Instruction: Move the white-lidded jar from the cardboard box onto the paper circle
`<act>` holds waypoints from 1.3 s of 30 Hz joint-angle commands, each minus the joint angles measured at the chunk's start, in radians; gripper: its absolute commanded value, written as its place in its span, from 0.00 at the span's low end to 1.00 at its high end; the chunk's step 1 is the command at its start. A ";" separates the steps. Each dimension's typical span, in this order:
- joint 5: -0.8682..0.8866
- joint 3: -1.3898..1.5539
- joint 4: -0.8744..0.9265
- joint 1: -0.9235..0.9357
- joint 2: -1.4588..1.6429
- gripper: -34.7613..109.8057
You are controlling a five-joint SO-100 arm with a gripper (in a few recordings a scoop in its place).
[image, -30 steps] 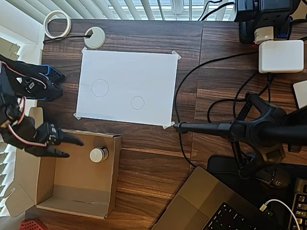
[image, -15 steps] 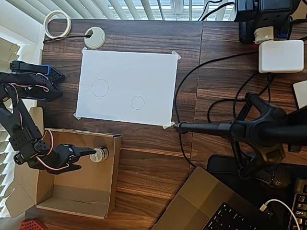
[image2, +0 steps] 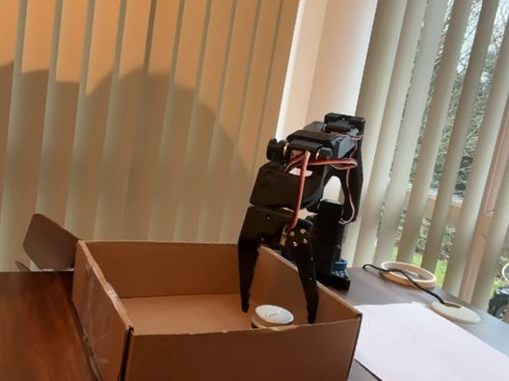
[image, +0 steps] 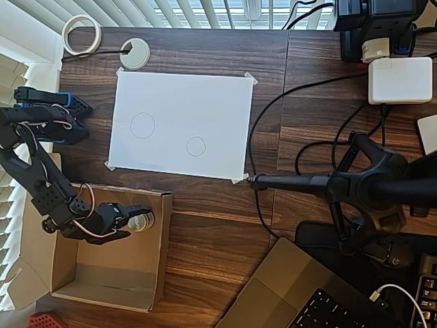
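gripper: spread open, 2 fingers straddling jar, not clamped | jar: on box floor near right wall in overhead view | box: on table | circle: bare, on paper

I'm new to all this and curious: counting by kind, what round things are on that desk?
Lidded jar: 1
Pencil circles on the paper, smaller and larger: 2
Tape ring: 1
Desk grommet: 1
Total: 5
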 commanded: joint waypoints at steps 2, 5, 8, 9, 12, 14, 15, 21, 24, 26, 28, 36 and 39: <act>-0.015 0.008 -0.025 0.011 0.040 0.52; -0.020 0.032 -0.060 0.011 0.038 0.52; -0.023 0.054 -0.089 0.011 0.038 0.52; -0.023 0.060 -0.095 0.011 0.038 0.52; -0.029 0.078 -0.115 0.017 0.037 0.51; -0.034 0.091 -0.135 0.021 0.034 0.51; -0.037 0.097 -0.144 0.023 0.032 0.51; -0.043 0.115 -0.173 0.026 0.023 0.51; -0.046 0.121 -0.186 0.025 0.018 0.51; -0.046 0.124 -0.195 0.023 0.014 0.51; -0.049 0.127 -0.204 0.023 0.009 0.51; -0.052 0.135 -0.221 0.023 0.008 0.49; -0.052 0.141 -0.221 0.021 0.011 0.48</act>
